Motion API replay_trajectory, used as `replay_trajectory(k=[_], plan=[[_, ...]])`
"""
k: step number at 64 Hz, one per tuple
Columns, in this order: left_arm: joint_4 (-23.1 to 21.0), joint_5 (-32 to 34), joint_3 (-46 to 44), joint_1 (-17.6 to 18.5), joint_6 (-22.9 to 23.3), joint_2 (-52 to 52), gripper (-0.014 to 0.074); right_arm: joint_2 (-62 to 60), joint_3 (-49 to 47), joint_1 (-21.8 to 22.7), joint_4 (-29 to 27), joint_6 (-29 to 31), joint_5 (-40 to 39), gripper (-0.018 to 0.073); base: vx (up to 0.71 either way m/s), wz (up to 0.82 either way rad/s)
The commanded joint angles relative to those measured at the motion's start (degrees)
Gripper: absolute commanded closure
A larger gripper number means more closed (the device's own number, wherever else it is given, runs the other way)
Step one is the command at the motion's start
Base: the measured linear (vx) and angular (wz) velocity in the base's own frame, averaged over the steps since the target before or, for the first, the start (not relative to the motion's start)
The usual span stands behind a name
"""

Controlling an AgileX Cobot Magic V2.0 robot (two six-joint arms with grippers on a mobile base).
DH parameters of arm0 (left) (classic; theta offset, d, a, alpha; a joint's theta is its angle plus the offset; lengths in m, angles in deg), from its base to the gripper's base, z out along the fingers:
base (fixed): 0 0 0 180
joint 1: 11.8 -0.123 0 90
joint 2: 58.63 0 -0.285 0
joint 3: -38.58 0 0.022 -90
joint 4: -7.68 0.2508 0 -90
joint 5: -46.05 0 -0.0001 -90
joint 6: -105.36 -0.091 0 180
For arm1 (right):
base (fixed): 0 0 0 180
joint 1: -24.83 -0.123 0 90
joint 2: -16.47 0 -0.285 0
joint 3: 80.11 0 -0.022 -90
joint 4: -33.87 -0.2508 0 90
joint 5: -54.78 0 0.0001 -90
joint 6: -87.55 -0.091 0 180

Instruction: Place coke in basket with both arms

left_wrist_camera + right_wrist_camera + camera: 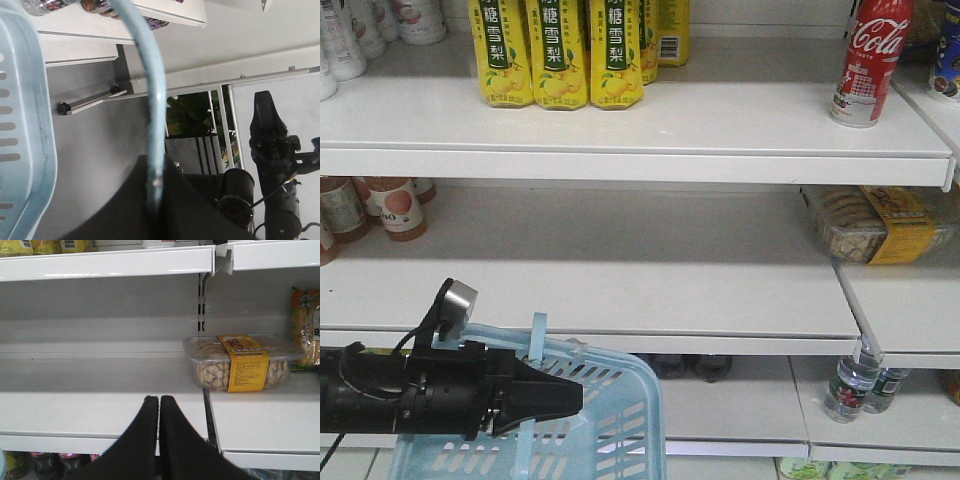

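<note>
The coke [868, 60], a tall red can with white script, stands upright at the right end of the top shelf. The light blue basket [620, 420] hangs at the lower left of the front view. My left gripper [545, 395] is shut on the basket's thin pale-blue handle [150, 100], which runs up between the black fingers in the left wrist view, beside the basket's slotted wall [22, 125]. My right gripper [159, 399] is shut with nothing between its fingers, facing the middle shelf, below the coke and about in line with it. The front view does not show it.
Yellow pear-drink bottles [560, 50] stand on the top shelf's left. A clear tray of snacks with a yellow band [240, 362] lies on the middle shelf to the right of my right gripper. Small bottles [850, 385] stand on the bottom shelf.
</note>
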State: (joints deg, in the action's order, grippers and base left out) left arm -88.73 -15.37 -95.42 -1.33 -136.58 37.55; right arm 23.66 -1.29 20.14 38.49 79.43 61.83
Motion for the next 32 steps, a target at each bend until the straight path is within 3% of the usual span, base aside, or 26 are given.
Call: replay_trajectory(k=[1, 32], plan=[[-5.6, -4.5, -1.1, 0.4, -0.3, -1.9, 0.0603, -1.0, 0.6, 0.0, 0.5, 0.3, -4.4, 0.0568, 0.03, 0.04], [-5.6, -4.5, -1.1, 0.4, -0.3, -1.9, 0.0603, -1.0, 0.6, 0.0, 0.5, 0.3, -4.4, 0.0568, 0.02, 0.0]])
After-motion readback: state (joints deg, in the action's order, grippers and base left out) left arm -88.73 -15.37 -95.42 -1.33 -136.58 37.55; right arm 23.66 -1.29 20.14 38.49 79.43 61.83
